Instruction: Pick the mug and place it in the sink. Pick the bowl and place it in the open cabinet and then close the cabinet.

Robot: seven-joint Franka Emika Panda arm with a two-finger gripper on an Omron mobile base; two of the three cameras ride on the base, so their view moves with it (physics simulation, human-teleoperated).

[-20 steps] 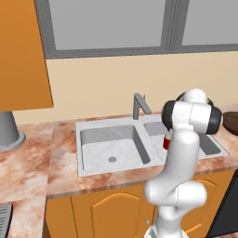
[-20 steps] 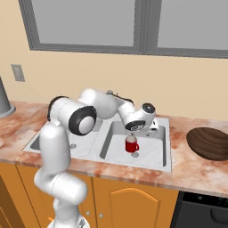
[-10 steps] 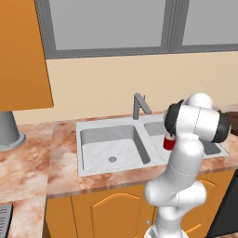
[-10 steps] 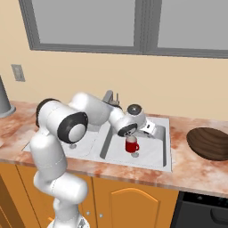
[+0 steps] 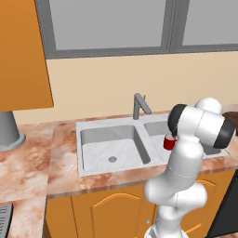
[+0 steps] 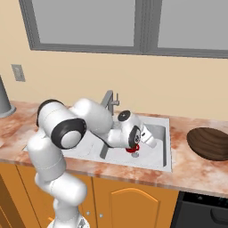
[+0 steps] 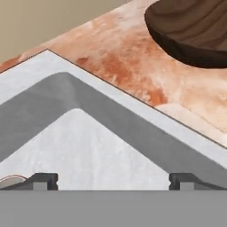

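Mug (image 5: 169, 142) in right sink (image 5: 93, 153) basin, unlabelled; claw (image 7: 113, 179) spread; bowl (image 6: 209, 143) on counter.

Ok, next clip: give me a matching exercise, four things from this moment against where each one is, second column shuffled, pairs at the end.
Things:
1. mug
2. bowl
3. faucet
4. gripper

Places:
A. on the counter right of the sink
B. behind the divider between the two basins
C. low over the right basin, pointing at its corner
D. down inside the right basin

Pairs: 1-D, 2-A, 3-B, 4-C
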